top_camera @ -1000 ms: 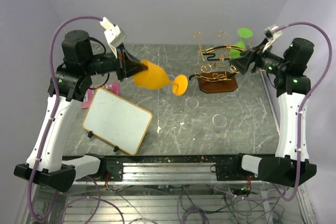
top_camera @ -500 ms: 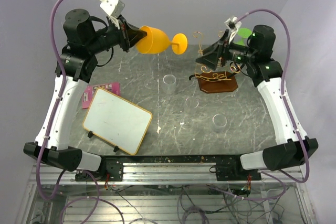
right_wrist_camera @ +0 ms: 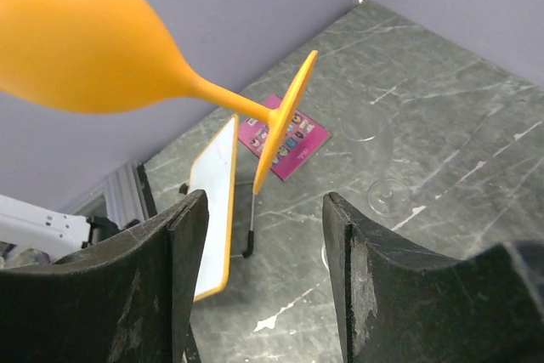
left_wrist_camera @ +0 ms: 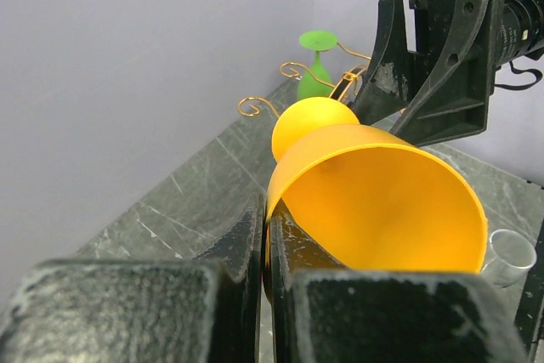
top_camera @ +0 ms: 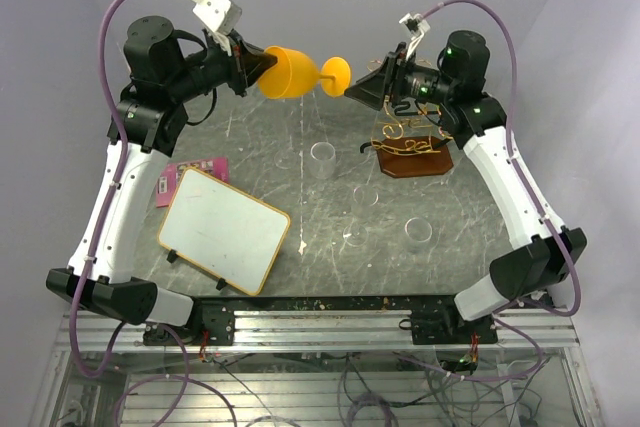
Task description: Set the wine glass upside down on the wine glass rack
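The orange wine glass lies on its side high above the table, foot pointing right. My left gripper is shut on its rim, as the left wrist view shows. My right gripper is open, its fingers just short of the glass's foot, not touching it. The wine glass rack, gold wire on a brown wooden base, stands at the back right below my right arm. In the left wrist view its wires carry a green glass hung upside down.
A white board with an orange frame leans at the front left, a pink card behind it. Several clear glasses stand mid-table, among them one and another. The back wall is close behind both grippers.
My right arm has swung left, from the rack up to the orange glass's foot. My left arm lifted the glass and now holds it nearly still.
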{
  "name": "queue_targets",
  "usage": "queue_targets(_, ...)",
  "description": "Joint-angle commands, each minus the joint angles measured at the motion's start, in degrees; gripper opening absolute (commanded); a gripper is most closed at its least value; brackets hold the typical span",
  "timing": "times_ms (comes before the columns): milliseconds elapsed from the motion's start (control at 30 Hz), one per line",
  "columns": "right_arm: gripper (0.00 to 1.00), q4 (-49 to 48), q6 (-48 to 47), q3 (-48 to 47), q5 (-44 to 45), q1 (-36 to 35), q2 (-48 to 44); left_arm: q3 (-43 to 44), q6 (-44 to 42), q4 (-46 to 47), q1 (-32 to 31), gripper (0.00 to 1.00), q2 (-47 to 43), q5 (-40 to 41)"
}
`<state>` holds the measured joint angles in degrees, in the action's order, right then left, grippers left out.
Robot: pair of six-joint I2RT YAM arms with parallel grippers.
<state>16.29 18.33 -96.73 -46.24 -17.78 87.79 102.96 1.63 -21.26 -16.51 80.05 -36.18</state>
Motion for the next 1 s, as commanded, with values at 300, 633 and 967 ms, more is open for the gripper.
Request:
queue_targets(300,0.35,-3.5,9.5,-4.7,3.2,-1.3,3.9,1.5,-7.2,0.4,-2.3,0.07,-0.7,2.7)
queue_targets(633,0.25,-5.1,14.0,-5.0,2.1,-1.4,5.9,1.5,-9.3,-0.3,-3.1,0.07,-0.1,2.0)
queue_targets(967,0.09,-4.9,15.3,-4.9,3.6,-2.1,7.3,1.1,-12.0,-1.4,-4.6,0.07,0.3,4.4)
